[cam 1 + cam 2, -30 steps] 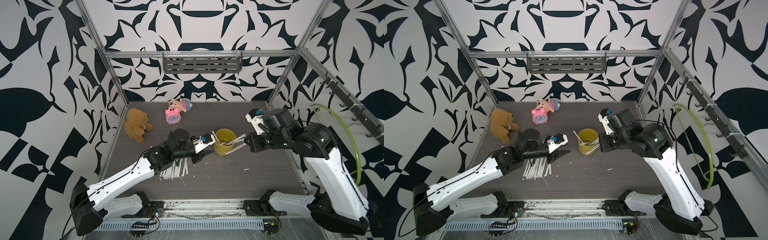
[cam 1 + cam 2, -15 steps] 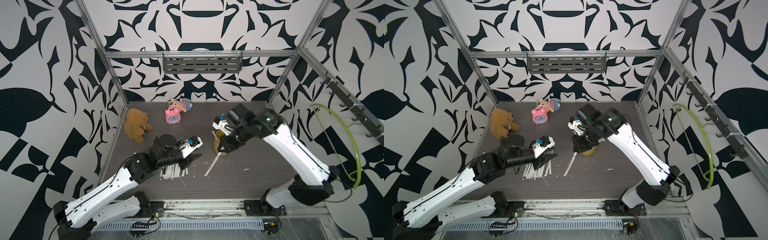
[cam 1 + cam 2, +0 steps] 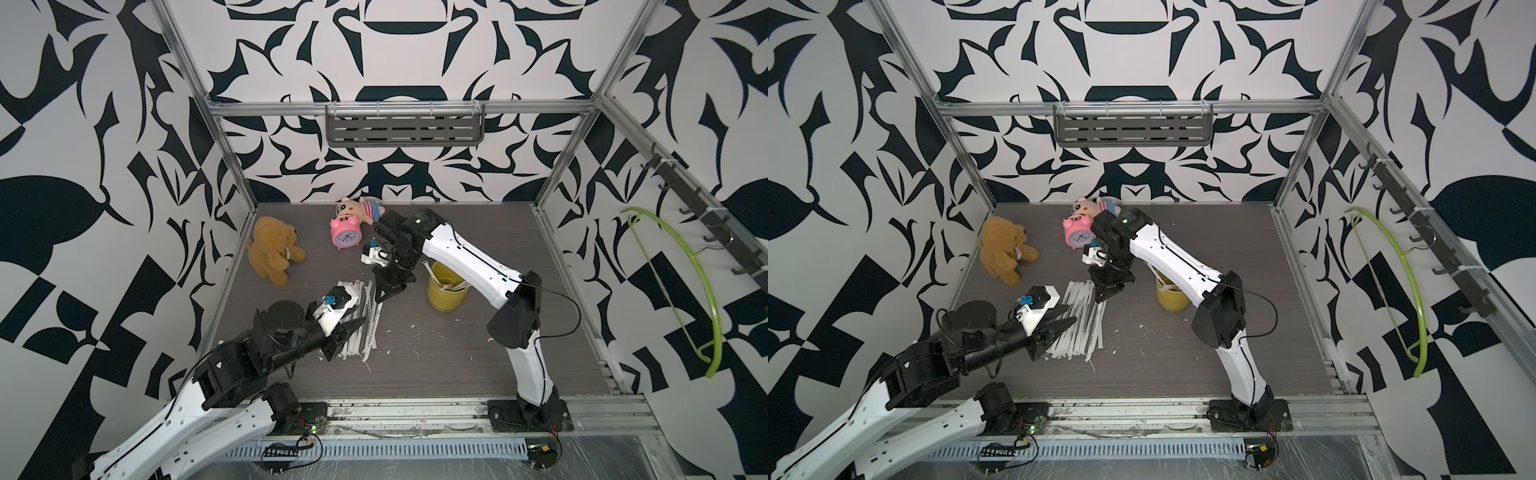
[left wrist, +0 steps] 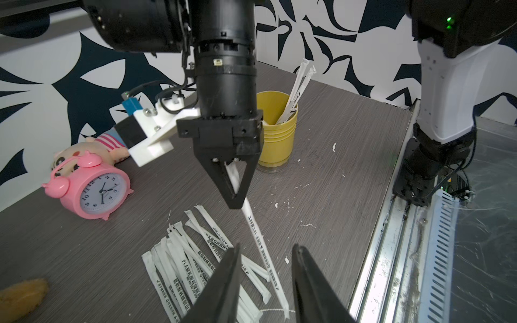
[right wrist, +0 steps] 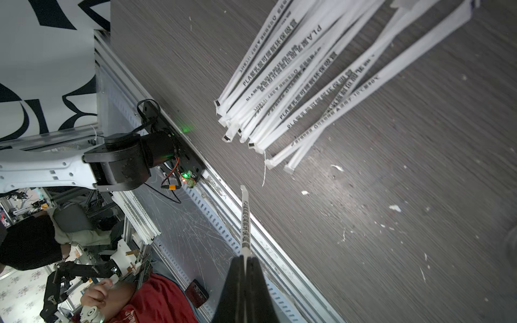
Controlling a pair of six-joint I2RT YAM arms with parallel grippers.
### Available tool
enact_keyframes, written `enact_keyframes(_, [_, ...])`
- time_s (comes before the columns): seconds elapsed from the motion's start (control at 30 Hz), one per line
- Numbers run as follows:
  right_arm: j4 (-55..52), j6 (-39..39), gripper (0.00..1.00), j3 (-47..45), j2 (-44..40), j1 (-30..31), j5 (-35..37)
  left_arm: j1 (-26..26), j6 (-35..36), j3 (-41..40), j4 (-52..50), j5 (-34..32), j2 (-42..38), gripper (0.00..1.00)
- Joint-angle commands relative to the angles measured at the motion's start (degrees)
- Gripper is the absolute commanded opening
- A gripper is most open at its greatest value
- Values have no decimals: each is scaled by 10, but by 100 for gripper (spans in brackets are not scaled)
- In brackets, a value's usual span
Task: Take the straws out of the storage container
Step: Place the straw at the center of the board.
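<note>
The storage container (image 3: 446, 293) is a yellow cup standing upright right of centre, also in the left wrist view (image 4: 277, 139). A few straws (image 4: 296, 89) lean out of it. My right gripper (image 3: 380, 298) is shut on one white wrapped straw (image 4: 258, 243) that hangs slanting from its tips (image 5: 246, 258) (image 4: 236, 202). Under it a pile of straws (image 3: 365, 328) (image 3: 1084, 320) (image 5: 293, 84) lies flat on the table. My left gripper (image 3: 1069, 316) hovers open high over the pile's near left side. In the left wrist view the held straw shows in the gap between its fingers (image 4: 265, 247), untouched.
A brown teddy bear (image 3: 272, 249) sits at the back left. A pink alarm clock (image 3: 345, 235) and a small doll (image 3: 361, 208) lie at the back, close behind the right wrist. White scraps (image 3: 411, 328) dot the table. A metal rail (image 4: 391, 251) edges the front.
The right arm has swung left from the cup with one straw pinched, out over the pile. The left arm has drawn back from the cup toward the front left, still open.
</note>
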Motion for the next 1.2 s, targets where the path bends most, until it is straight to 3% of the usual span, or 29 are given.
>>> enact_keyframes(0.0, [-9, -12, 0, 47, 11, 3, -32, -1, -9, -8, -29, -9, 1, 36])
enact_keyframes(0.27, [-37, -32, 0, 91, 72, 3, -19, -1, -11, -26, -20, -10, -15, 35])
enact_keyframes(1.17, [-10, -48, 0, 136, 134, -13, 28, -1, -20, -19, -6, 2, 7, 35])
